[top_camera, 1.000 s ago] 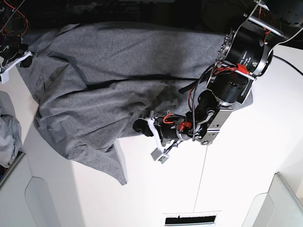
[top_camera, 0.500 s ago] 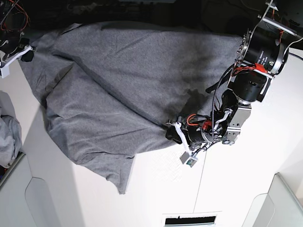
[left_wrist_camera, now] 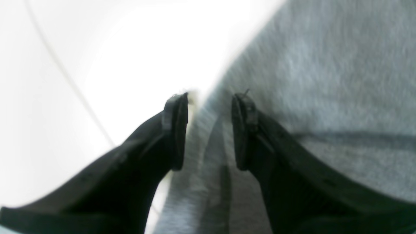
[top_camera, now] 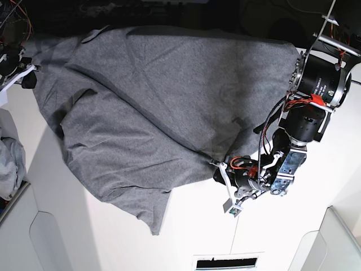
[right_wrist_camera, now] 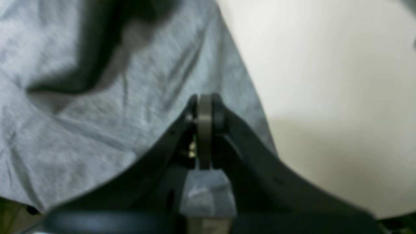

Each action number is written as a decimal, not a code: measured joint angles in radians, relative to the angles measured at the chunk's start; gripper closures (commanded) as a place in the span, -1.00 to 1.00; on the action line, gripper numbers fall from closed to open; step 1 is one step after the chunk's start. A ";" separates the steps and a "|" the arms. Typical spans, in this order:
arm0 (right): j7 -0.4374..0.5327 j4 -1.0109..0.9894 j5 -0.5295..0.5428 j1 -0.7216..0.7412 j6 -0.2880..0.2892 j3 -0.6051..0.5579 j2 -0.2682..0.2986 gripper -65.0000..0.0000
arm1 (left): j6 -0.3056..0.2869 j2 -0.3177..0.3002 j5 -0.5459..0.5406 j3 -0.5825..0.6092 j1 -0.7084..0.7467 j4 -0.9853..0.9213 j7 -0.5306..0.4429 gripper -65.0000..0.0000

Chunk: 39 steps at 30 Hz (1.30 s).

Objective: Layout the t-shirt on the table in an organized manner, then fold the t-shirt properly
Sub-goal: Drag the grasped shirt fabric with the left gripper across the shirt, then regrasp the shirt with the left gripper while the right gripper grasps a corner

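Note:
The heather-grey t-shirt (top_camera: 146, 101) lies spread over the far half of the white table (top_camera: 169, 243), with one flap pointing toward the near edge. My left gripper (top_camera: 221, 170) sits at the shirt's near edge, right of the middle. In the left wrist view its fingers (left_wrist_camera: 175, 130) stand apart, and the edge of the t-shirt (left_wrist_camera: 325, 65) lies flat between them (left_wrist_camera: 209, 100). My right gripper (top_camera: 25, 70) is at the shirt's far-left corner. In the right wrist view the right gripper (right_wrist_camera: 204, 100) is pressed shut on the hem of the t-shirt (right_wrist_camera: 81, 113).
A paler bundle of cloth (top_camera: 8, 161) lies at the left edge. Light grey bins stand at the near left (top_camera: 34, 243) and near right (top_camera: 338, 243). A thin seam (top_camera: 237, 237) runs across the table, and a black-and-white label (top_camera: 228, 262) is at its front edge.
My left gripper has travelled right and toward the near edge, dragging the shirt's edge with it. The cloth has spread wider and flatter. The right gripper has barely shifted.

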 measured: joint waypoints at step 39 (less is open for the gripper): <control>0.042 -0.236 -0.088 0.121 0.009 -0.140 0.006 1.00 | 0.043 0.190 0.056 0.122 0.080 -0.033 -0.146 0.22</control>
